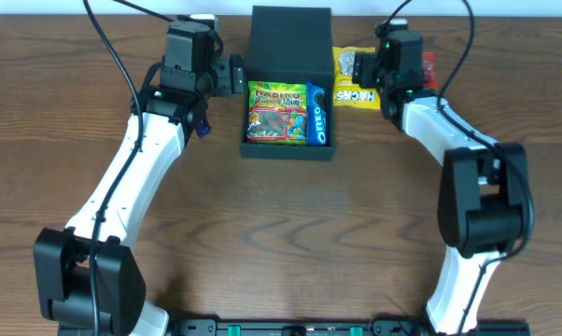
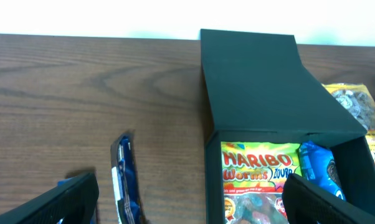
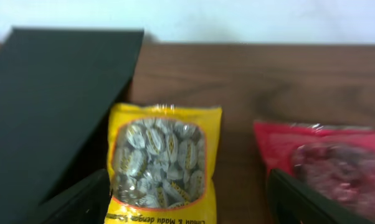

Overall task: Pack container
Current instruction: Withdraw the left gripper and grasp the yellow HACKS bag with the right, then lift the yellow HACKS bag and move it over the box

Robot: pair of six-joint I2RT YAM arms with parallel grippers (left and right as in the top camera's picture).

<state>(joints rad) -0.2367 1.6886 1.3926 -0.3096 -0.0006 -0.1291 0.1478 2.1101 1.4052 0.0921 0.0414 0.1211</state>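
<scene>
The dark container stands open at the back middle with its flap lid tilted up. Inside lie a Haribo packet and a blue Oreo packet. My left gripper is open and empty, straddling the container's left wall. The Haribo packet lies by its right finger and a blue packet on the table by its left. My right gripper is open over a yellow candy packet, which lies between its fingers just right of the container.
A red packet lies on the table right of the yellow one and also shows in the overhead view. The blue packet lies under the left arm. The table's back edge runs close behind the container.
</scene>
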